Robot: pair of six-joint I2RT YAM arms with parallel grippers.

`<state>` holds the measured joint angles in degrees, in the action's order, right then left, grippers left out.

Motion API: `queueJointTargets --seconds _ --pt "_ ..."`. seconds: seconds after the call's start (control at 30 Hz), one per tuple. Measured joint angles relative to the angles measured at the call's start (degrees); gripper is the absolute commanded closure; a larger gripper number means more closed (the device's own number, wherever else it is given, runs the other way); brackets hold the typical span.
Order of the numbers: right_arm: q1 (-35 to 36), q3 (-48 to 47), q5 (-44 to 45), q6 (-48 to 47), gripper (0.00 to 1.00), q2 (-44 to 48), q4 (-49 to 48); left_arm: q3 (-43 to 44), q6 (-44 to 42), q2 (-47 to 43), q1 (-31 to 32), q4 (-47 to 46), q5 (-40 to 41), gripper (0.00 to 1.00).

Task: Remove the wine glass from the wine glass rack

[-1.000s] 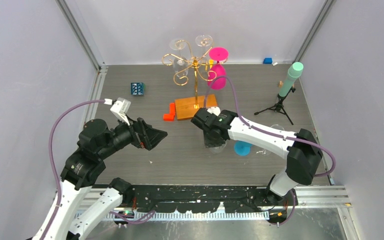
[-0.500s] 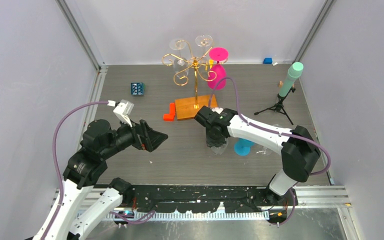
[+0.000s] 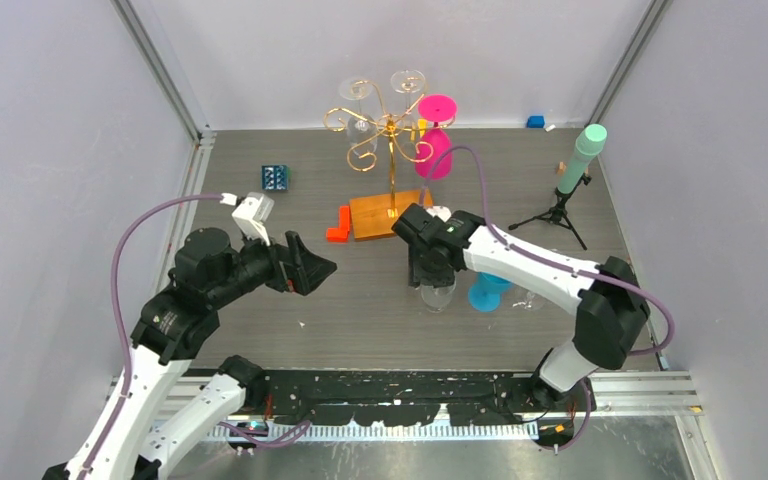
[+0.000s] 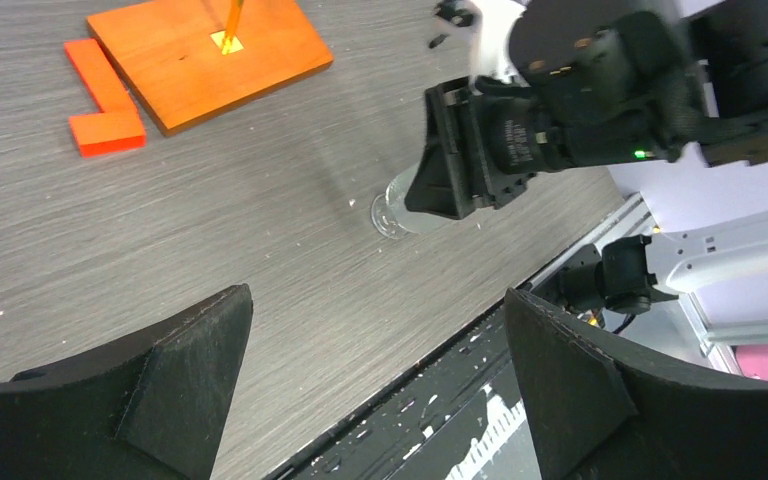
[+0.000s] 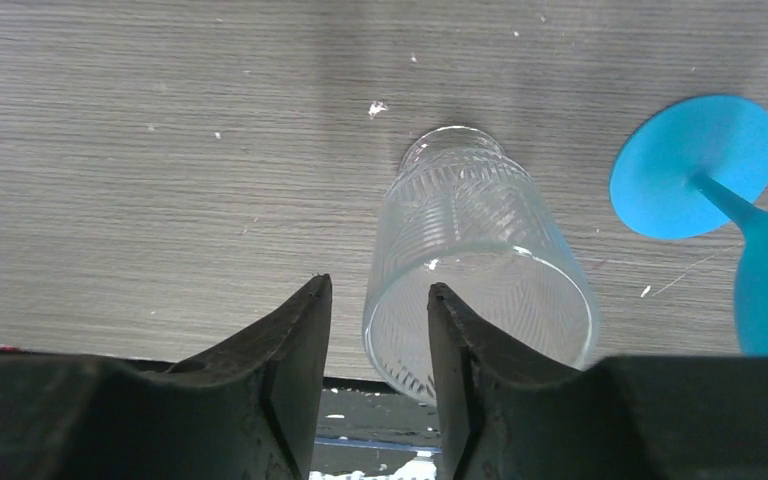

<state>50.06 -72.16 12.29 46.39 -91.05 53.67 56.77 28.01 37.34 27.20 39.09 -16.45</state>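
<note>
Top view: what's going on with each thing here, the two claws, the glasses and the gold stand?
Left gripper: open, empty.
Clear glass: upright on the table, not gripped.
Right gripper: open, fingers either side of the clear glass's wall.
Blue wine glass: upright on the table.
Wine glass rack: upright.
Pink wine glass: hanging upside down from the rack.

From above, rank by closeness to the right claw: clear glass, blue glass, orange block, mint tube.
1. clear glass, just under the right gripper.
2. blue glass, to its right.
3. orange block, left.
4. mint tube, far right, back.
</note>
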Motion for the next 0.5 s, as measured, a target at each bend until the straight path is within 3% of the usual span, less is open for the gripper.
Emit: queueJointTargets --seconds 0.3,0.5 --pt "0.0 -3.8 0.9 -1.7 0.52 10.1 1.9 3.3 -0.4 1.8 0.0 1.9 3.0 0.0" --pt "-1.0 -11.2 -3.6 -8.8 0.43 16.1 4.3 4.4 -0.5 1.8 0.0 1.4 6.0 0.0"
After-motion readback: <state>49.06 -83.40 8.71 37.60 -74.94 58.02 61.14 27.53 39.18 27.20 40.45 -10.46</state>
